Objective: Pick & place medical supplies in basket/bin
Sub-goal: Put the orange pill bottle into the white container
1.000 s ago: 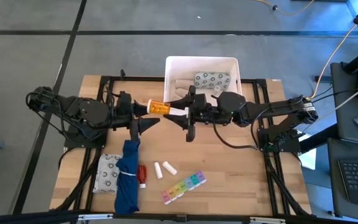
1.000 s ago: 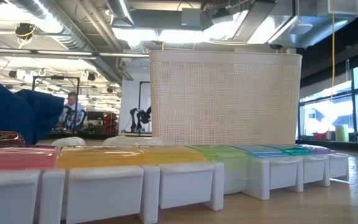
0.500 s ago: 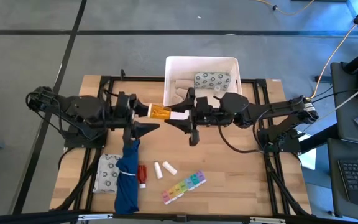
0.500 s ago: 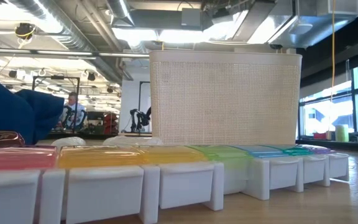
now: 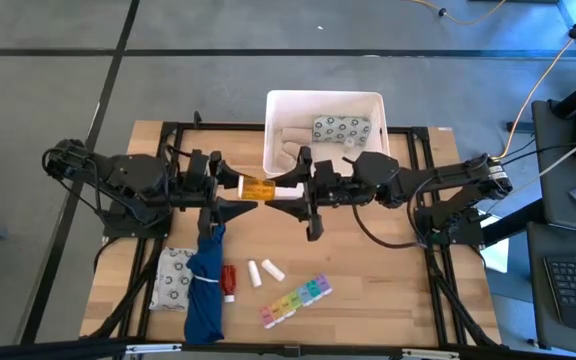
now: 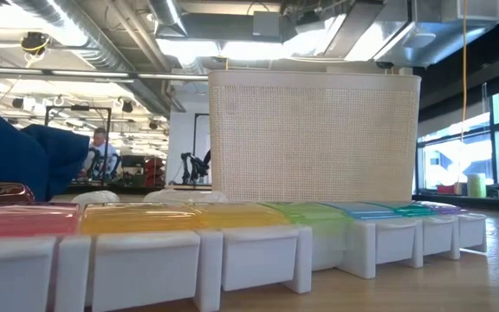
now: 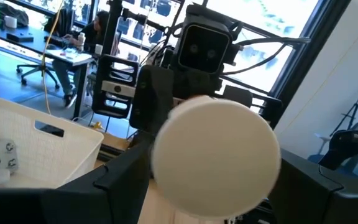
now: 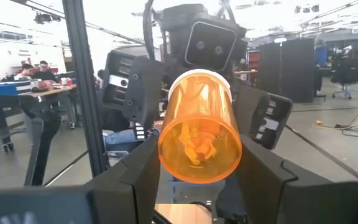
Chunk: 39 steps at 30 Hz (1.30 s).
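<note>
Right claw (image 5: 290, 187): pinched on the orange base end of the pill bottle (image 5: 259, 187), which is held level above the table (image 5: 368, 270).
Left claw (image 5: 230, 190): fingers spread wide to either side of the bottle's white cap, with no grip seen on it.
Bottle: held between the two claws, just beside the near wall of the white bin (image 5: 324, 100), which stands beyond the right claw.
Bin contents: a patterned packet (image 5: 341, 129) and some white items are already inside.
Left on the table: a second patterned packet (image 5: 174, 278), a red tube (image 5: 229, 281), two gauze rolls (image 5: 266, 271) and the rainbow pill organizer (image 5: 296, 301), all well apart from both claws; a blue cloth (image 5: 206, 285) lies among them.
Risk: the bottle could be knocked askew by a spread left finger as the arms part.
Risk: the grip is on the orange base end alone, so the bottle may tilt or slip during the carry.
Risk: the bin wall might be struck if the bottle is not lifted clear.
</note>
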Each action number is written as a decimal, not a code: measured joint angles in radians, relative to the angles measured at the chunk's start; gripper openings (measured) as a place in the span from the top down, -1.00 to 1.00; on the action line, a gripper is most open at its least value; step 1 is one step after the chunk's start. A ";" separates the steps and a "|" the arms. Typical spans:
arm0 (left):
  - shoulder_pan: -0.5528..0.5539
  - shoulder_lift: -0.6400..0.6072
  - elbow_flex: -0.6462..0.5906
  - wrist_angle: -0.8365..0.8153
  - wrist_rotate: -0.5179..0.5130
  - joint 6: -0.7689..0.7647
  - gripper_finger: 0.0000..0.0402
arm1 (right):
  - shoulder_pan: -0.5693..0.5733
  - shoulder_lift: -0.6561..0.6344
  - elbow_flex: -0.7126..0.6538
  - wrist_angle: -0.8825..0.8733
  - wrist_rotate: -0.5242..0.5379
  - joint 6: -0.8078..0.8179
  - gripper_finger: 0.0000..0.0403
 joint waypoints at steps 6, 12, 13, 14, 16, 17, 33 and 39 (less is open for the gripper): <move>0.000 0.000 0.000 -0.003 0.000 -0.007 -0.35 | 0.000 0.000 0.000 -0.002 -0.002 0.002 0.13; 0.000 0.000 0.000 -0.004 0.008 0.000 -0.35 | 0.000 0.000 0.000 -0.034 -0.002 0.014 0.13; 0.000 0.000 0.000 -0.004 0.008 0.000 -0.35 | 0.000 0.000 0.000 -0.034 -0.001 0.023 0.13; 0.000 0.000 0.000 -0.006 0.009 0.000 -0.35 | 0.000 0.000 0.000 -0.034 -0.002 0.023 0.13; 0.000 0.000 0.000 -0.013 0.020 0.000 -0.33 | 0.000 0.000 0.000 -0.034 -0.001 0.023 0.13; 0.000 0.000 0.000 -0.017 0.027 0.000 -0.31 | 0.000 0.000 0.000 -0.034 -0.001 0.023 0.13; 0.000 0.000 0.000 -0.020 0.030 0.000 0.03 | 0.000 0.000 0.000 -0.050 -0.013 0.023 -0.05; 0.000 -0.001 0.000 -0.018 0.031 0.025 -0.01 | 0.000 0.000 -0.001 -0.071 -0.022 0.024 -0.08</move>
